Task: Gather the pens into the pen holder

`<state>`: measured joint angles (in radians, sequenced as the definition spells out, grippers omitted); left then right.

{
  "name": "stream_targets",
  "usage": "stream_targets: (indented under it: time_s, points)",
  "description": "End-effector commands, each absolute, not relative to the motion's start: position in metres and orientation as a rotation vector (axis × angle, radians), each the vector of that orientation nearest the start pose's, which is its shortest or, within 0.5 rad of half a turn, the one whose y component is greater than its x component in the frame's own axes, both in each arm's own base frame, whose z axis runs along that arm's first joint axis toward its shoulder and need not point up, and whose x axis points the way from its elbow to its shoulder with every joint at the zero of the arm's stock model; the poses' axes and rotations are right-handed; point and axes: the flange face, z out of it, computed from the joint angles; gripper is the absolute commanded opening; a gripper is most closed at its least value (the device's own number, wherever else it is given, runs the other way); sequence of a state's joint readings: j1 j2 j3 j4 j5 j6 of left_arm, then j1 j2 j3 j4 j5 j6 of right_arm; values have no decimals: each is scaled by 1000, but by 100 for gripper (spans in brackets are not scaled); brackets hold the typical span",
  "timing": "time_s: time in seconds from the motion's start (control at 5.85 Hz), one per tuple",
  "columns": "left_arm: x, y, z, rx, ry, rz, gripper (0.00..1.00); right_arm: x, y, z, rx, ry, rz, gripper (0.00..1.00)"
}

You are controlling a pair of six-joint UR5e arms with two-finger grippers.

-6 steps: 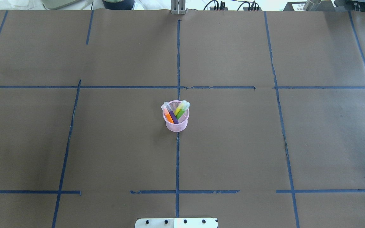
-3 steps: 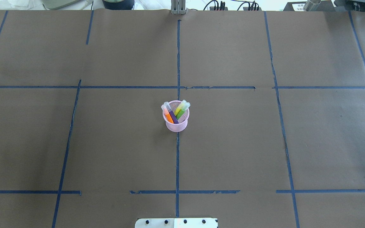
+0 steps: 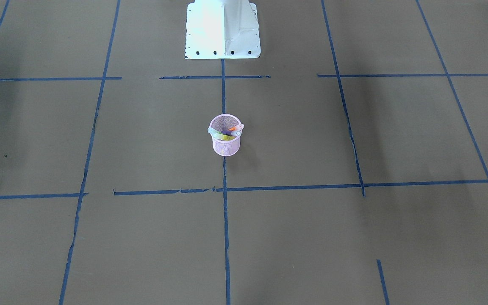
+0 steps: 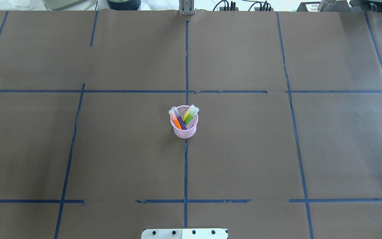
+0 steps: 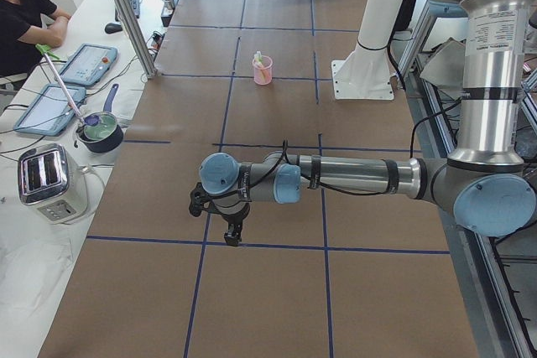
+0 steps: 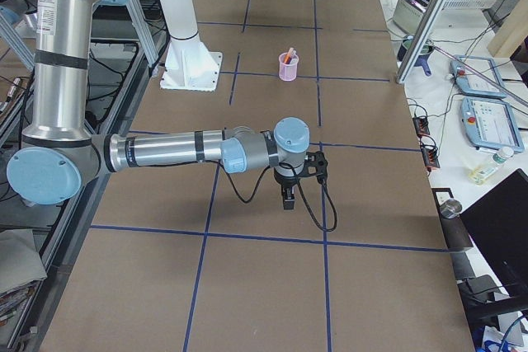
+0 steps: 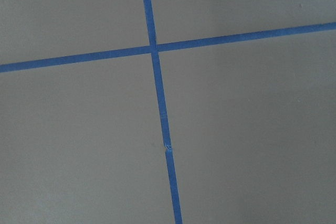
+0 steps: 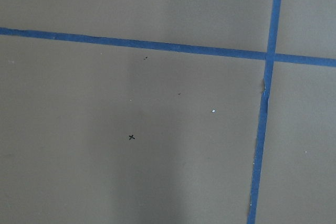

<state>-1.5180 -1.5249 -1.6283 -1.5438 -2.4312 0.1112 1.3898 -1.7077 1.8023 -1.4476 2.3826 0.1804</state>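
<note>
The pink mesh pen holder stands upright at the table's middle, on a blue tape line. The orange pen, the purple pen and the green pen stand slanted inside it, pale caps up, with a yellow-green stick beside the green one. The holder also shows in the front view and both side views. My left gripper and right gripper hang over bare paper far from the holder. They show only in the side views, so I cannot tell if they are open or shut.
Brown paper with blue tape lines covers the table. The robot's white base is at the near edge. A toaster, a pot and tablets lie on a side bench by a seated person.
</note>
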Motion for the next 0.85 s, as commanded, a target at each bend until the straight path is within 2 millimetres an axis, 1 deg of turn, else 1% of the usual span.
stream_targets:
  time_s: [0.0, 0.17, 0.51, 0.68]
  points:
    - [-33, -466, 654, 0, 863, 140, 100, -20, -440, 589, 58, -851, -91, 100]
    - [-33, -466, 655, -3, 863, 136, 100, -19, -435, 591, 54, -850, -91, 100]
    - [-33, -469, 649, 7, 861, 142, 100, -18, -434, 592, 58, -839, -95, 100]
    - [-34, -470, 648, 10, 858, 144, 100, -17, -434, 588, 67, -840, -100, 100]
